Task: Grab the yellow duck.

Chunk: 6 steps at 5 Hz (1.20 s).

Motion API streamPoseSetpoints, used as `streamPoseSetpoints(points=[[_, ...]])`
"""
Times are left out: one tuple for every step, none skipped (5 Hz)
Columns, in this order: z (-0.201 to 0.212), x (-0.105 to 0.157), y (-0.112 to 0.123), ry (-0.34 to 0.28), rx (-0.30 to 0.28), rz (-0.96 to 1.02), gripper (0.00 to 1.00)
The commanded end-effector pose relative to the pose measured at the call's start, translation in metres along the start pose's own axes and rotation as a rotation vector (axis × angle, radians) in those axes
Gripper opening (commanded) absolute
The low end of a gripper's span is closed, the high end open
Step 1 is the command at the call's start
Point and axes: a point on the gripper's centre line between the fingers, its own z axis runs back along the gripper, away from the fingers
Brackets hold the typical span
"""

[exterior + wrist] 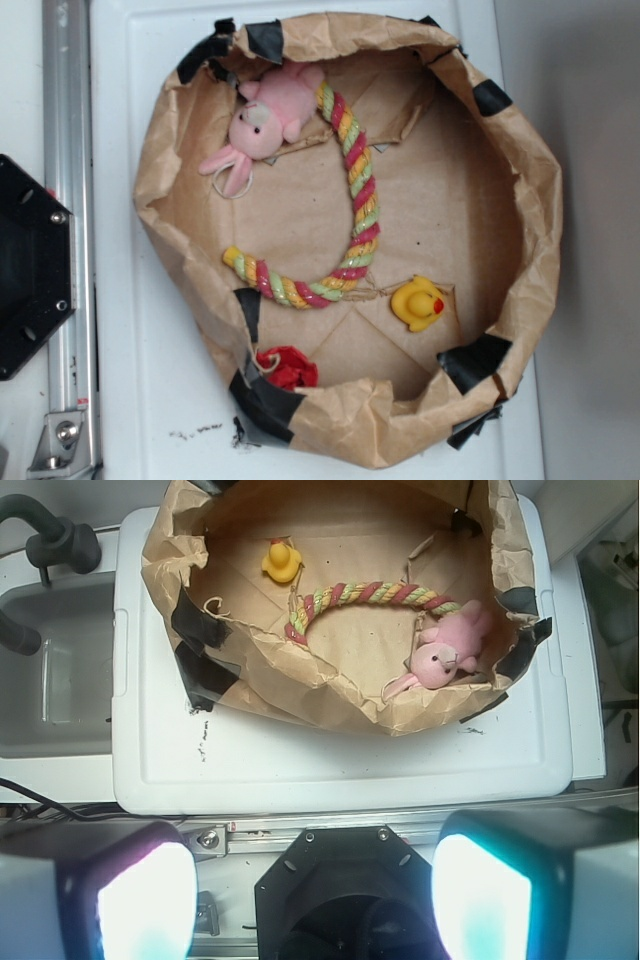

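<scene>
The claw shows two blocky dark-grey fingers with pale inner faces, washed out white with pink and teal fringes. Between them sits a black angular base plate with silver screws; in the exterior view it is a black hexagon.

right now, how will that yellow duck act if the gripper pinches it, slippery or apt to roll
The yellow duck looks glossy, so the gripper may slip on it. Its rounded body could tip or scoot on the brown paper. It seems small and probably light, lying apart from the rope.
</scene>
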Motion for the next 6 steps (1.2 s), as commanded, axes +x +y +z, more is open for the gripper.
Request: streamPoseSetpoints(points=[[0.0, 0.0, 0.0, 0.0, 0.0, 0.0, 1.0], [-0.017, 0.049, 0.015, -0.112, 0.003, 0.01, 1.0], [-0.033, 0.083, 0.02, -0.163, 0.021, 0.021, 1.0], [-0.083, 0.127, 0.024, -0.167, 0.068, -0.019, 1.0], [-0.123, 0.148, 0.023, -0.132, 0.068, -0.05, 1.0], [-0.159, 0.163, 0.017, -0.145, 0.05, -0.109, 1.0]])
